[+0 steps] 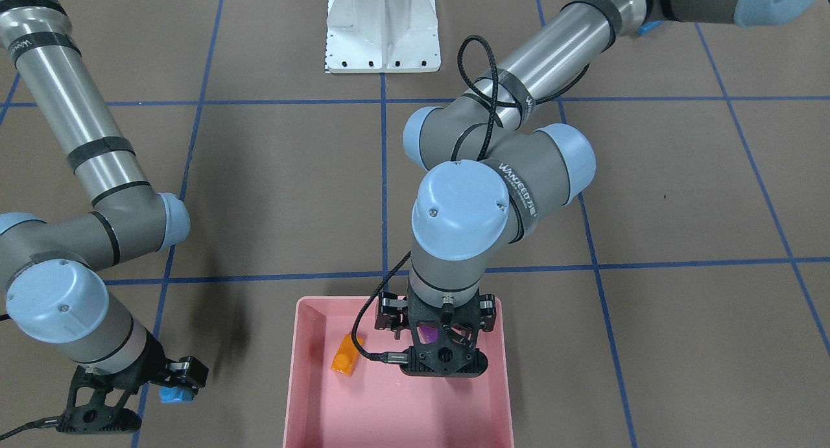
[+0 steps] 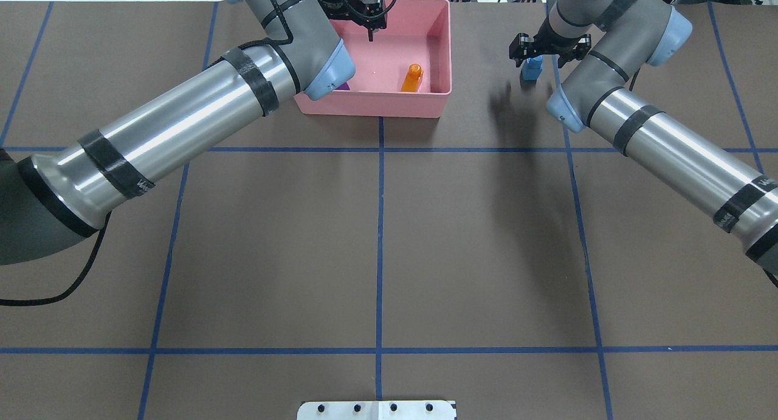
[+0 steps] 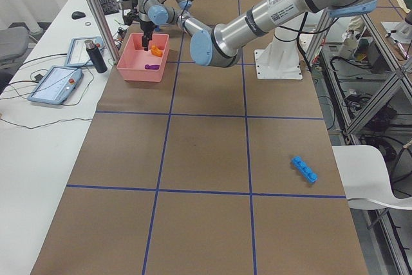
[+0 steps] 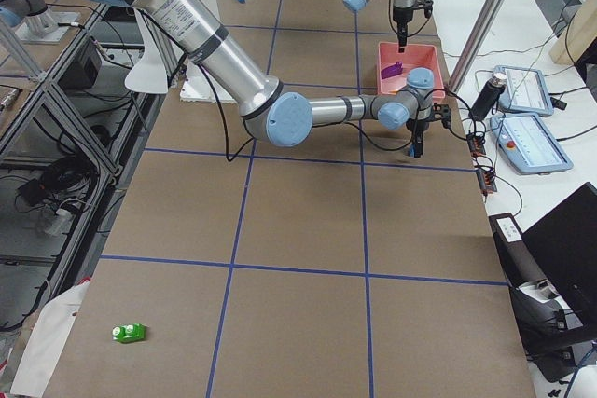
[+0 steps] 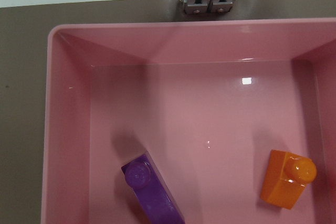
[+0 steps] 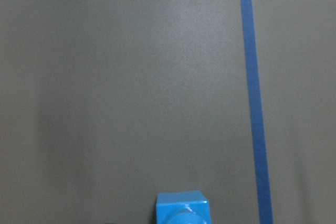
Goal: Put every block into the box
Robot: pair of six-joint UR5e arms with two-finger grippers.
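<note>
Overhead exterior: the right gripper (image 2: 533,60) hangs over the brown table (image 2: 474,256), near the large shallow pink plastic tray (image 2: 395,104) and outside its wall.
Right gripper: its jaws are still wide open over the small blue single-stud plastic brick (image 2: 532,72). I'd say the brick is still on the table.
Left gripper: it's poised (image 2: 371,31) above the tray's floor, with nothing in it that I can see. The jaws stand wide open.
In the tray: the orange plastic brick (image 5: 287,179) and the purple plastic brick (image 5: 152,192) lie on the pink floor, apart from each other.
Out on the table: the green plastic brick (image 4: 129,332) and the long blue four-stud plastic bar (image 3: 304,169) sit at opposite ends, both well apart from the tray.
Step in hand: I'd call this the grasp. Two of the five are home, and the small blue brick is about to be picked up as the third.
Next move: the right arm needs to close on the brick, lift it and travel sideways over the tray wall, high enough to clear the rim. Then it should let go over bare floor.
Watch for: the left arm crowds the tray, so the two could clash!
</note>
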